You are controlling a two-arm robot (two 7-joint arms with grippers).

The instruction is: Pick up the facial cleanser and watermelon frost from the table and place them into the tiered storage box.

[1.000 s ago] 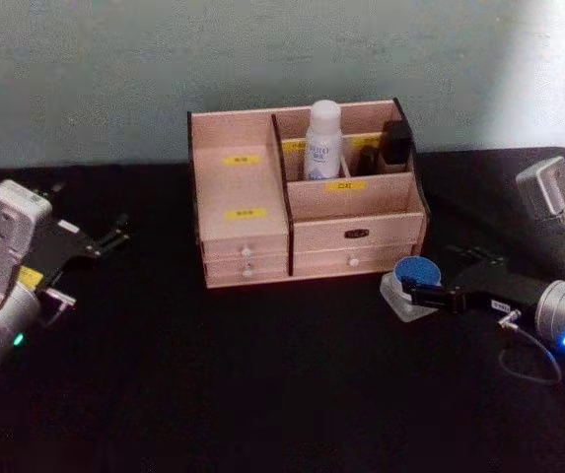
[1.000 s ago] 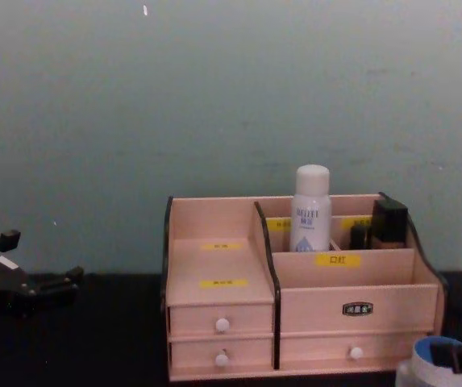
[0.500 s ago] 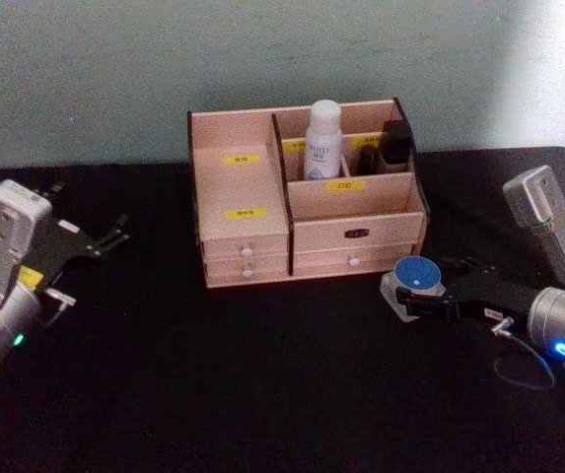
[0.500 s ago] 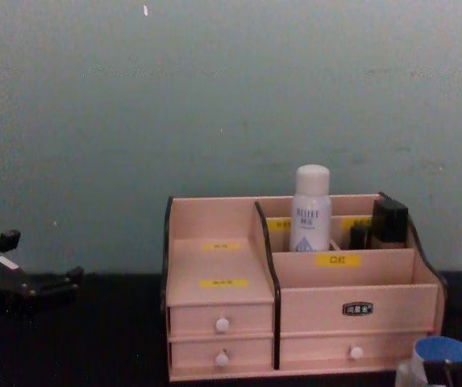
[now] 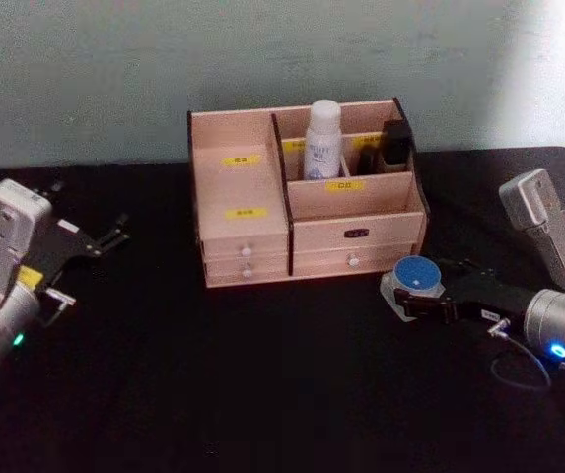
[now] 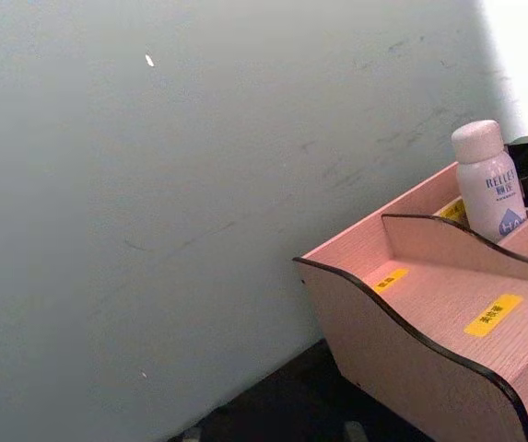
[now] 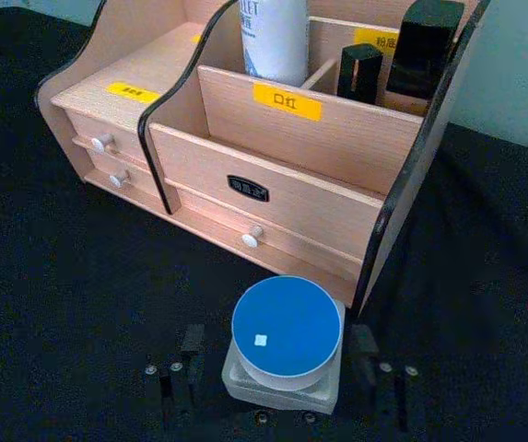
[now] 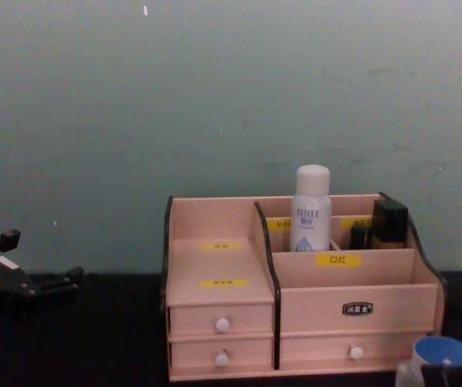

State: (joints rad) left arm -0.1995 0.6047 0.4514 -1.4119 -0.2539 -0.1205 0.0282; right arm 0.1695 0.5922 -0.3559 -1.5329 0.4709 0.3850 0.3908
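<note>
The facial cleanser (image 5: 322,140), a slim white bottle with blue lettering, stands upright in a rear compartment of the tiered storage box (image 5: 390,202); the chest view shows the bottle (image 8: 312,208) rising above the box (image 8: 400,310). The watermelon frost (image 5: 416,277), a squat clear jar with a blue lid, sits on the black table just off the box's front right corner. My right gripper (image 5: 422,288) is open around it. In the right wrist view the jar (image 7: 287,327) lies between the fingers with a small gap on each side. My left gripper (image 5: 114,235) is parked open at the far left.
Dark bottles (image 5: 392,146) stand in the box's rear right compartment beside the cleanser. The stepped left compartments (image 6: 448,304) with yellow labels hold nothing. Two rows of drawers with white knobs (image 7: 252,238) face me. A pale wall rises behind the box.
My right arm has shifted slightly lower and nearer, its fingers staying around the jar, whose lid now looks level. The left arm, the box and the bottle have not moved.
</note>
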